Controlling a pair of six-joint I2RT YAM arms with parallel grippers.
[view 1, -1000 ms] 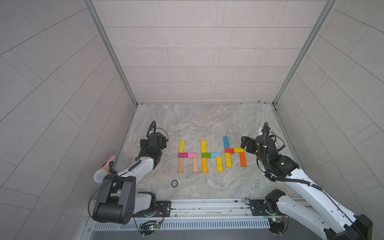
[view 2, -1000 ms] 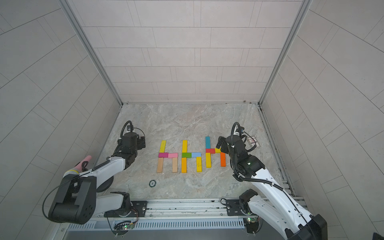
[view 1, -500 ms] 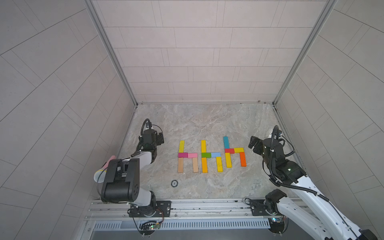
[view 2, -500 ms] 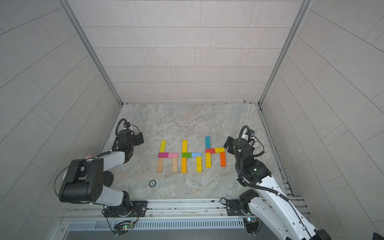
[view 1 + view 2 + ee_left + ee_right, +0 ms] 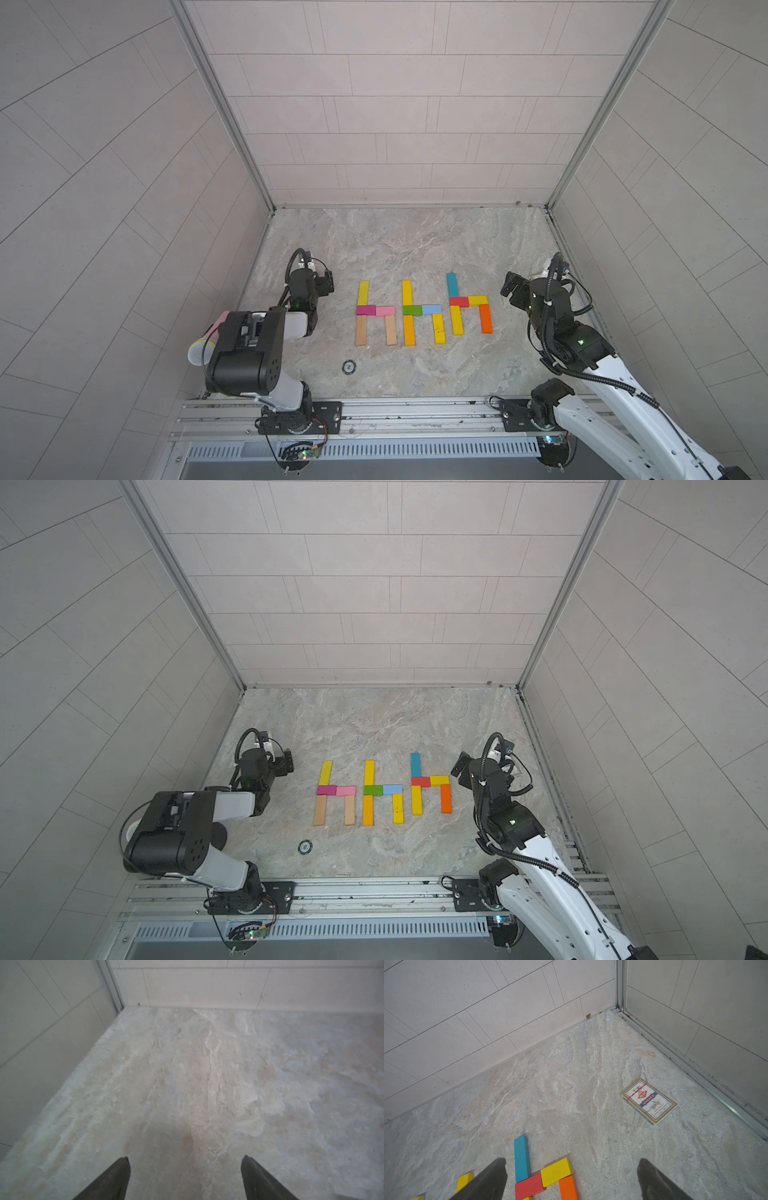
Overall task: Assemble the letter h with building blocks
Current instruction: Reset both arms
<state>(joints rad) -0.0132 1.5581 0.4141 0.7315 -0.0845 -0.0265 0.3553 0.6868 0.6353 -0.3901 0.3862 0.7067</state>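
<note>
Lying mid-frame, the building blocks (image 5: pixel 412 310) sit between both hands. The left hand (image 5: pixel 325 284) and right hand (image 5: pixel 512 288) hover low, both spread wide.

The right pincer (image 5: pixel 508 286) has drawn rightward, clear of the blocks (image 5: pixel 477 300); the left arm (image 5: pixel 249 349) has folded back, its elbow looming larger at lower left.

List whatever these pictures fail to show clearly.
- Playing-card box: its print is too small to read in the right wrist view. In both top views the right arm hides nearly all of it.
- Pink-and-white object: the left arm covers most of it, so it cannot be identified.
- Round disc: its marking is too small in both top views.
- Orange block: cut off by the right wrist view's edge.
- Left wrist view: blurred, showing only table, walls and the gripper's fingers.
</note>
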